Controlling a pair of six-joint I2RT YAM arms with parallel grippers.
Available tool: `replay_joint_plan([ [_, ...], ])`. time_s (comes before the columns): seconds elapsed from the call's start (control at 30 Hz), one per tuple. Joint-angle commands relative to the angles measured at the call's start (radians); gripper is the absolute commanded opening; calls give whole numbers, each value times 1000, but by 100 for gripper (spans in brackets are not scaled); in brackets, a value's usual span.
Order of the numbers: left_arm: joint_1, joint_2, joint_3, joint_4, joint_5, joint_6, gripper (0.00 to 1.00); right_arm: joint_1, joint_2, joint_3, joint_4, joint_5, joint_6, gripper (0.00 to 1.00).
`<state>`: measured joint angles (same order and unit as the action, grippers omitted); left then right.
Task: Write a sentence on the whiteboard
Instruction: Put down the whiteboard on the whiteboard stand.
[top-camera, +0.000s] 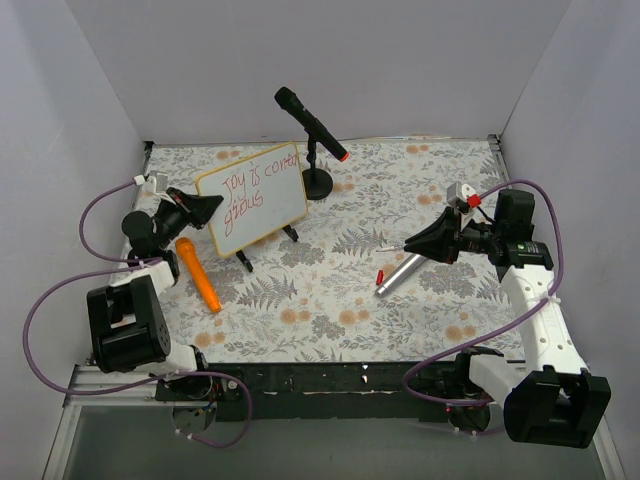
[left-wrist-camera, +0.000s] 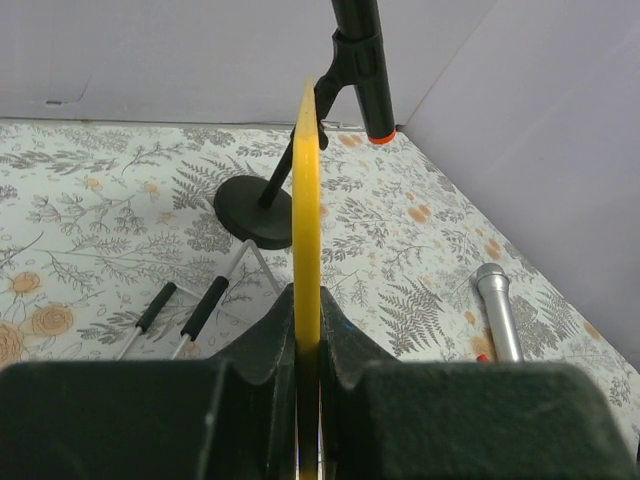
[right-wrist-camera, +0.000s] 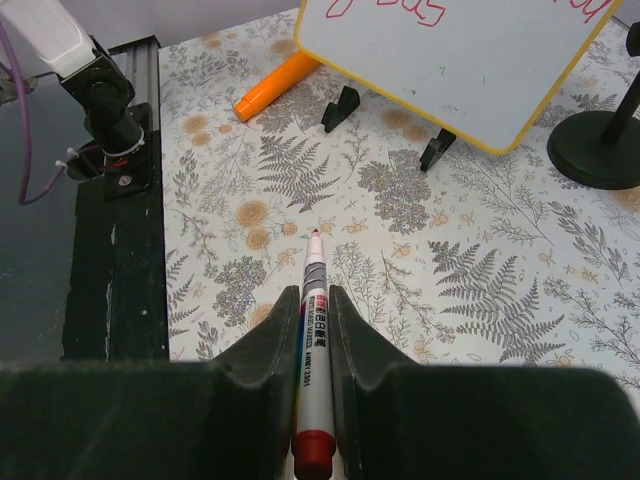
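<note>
The whiteboard (top-camera: 262, 205) stands tilted on black feet at the back left, with the red sentence (top-camera: 255, 185) "Joy is conta / gious" on it in two slanted lines. My left gripper (top-camera: 212, 205) is shut on the board's left edge, which shows as a yellow strip (left-wrist-camera: 307, 200) between the fingers (left-wrist-camera: 270, 340) in the left wrist view. My right gripper (top-camera: 412, 244) is at the right, apart from the board, shut on a red-capped marker (right-wrist-camera: 316, 258) whose tip points toward the board (right-wrist-camera: 470, 70). The tip hangs above the patterned table.
A black microphone on a stand (top-camera: 312, 128) is behind the board, its round base (left-wrist-camera: 255, 210) close by. A silver microphone (top-camera: 398, 273) lies under my right gripper. An orange cylinder (top-camera: 197, 273) lies at the left front of the board.
</note>
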<state>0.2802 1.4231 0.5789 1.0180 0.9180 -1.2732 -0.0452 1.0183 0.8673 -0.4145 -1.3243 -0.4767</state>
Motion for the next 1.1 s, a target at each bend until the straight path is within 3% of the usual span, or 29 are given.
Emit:
replay_joint_plan([
  [0.0,13,-1,-7,131,5,-17,0,-7,5,-10,31,-26,1,1],
  [0.4,22,36,-63,174,2,43,0,-7,9,-11,31,-26,3,1],
  [0.73,82,166,-79,407,51,-46,4,-7,16,-8,26,-33,1,1],
  [1.07,97,237,-108,528,53,-11,14,-7,17,-4,20,-36,1,1],
])
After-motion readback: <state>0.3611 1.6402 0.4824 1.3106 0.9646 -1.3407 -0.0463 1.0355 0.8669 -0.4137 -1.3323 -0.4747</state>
